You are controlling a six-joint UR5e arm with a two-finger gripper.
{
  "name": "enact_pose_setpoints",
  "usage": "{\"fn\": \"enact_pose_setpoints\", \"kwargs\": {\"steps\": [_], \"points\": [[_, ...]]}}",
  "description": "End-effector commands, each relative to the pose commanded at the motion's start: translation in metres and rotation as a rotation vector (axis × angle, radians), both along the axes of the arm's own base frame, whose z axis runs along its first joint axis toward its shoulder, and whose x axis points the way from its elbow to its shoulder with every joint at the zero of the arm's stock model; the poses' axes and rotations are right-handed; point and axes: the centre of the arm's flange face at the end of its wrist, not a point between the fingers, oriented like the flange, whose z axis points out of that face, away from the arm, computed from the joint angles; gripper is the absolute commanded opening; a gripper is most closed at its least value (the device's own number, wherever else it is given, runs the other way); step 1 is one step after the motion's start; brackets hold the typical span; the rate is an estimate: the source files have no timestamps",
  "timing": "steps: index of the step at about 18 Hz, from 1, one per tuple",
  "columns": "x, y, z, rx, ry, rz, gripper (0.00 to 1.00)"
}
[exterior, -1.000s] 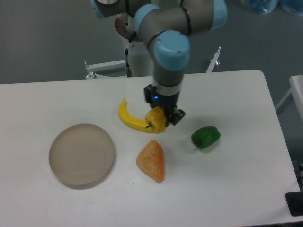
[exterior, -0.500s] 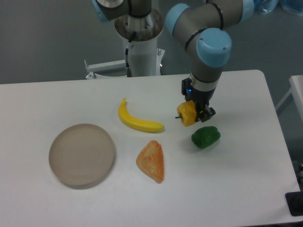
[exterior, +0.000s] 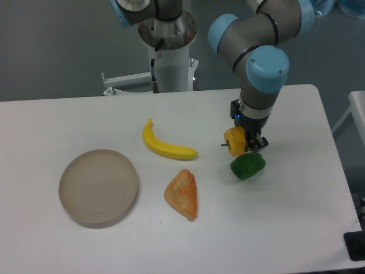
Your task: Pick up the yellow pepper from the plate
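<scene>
My gripper (exterior: 244,142) is shut on the yellow pepper (exterior: 235,141), a small yellow-orange blocky pepper. It holds the pepper at the table's right middle, just above and left of the green pepper (exterior: 248,165). The fingers are mostly hidden behind the pepper and the wrist. The plate (exterior: 98,187), a round beige dish, lies bare at the front left, far from the gripper.
A yellow banana (exterior: 164,144) lies in the middle of the table. An orange triangular wedge (exterior: 182,194) lies in front of it. The robot's base column (exterior: 171,51) stands behind the table's back edge.
The gripper has carried the yellow pepper from beside the banana rightwards, and now a little further right and down, close to the green pepper.
</scene>
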Motion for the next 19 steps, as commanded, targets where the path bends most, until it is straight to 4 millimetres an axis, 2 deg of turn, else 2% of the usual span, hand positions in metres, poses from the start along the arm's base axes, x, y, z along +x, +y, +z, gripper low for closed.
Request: {"fn": "enact_pose_setpoints", "kwargs": {"steps": [7,19], "points": [[-0.0042,0.0098,0.0016,0.007,0.009,0.005,0.18],[-0.0045,0.0110,0.0052,0.016,0.009,0.012,0.18]]}}
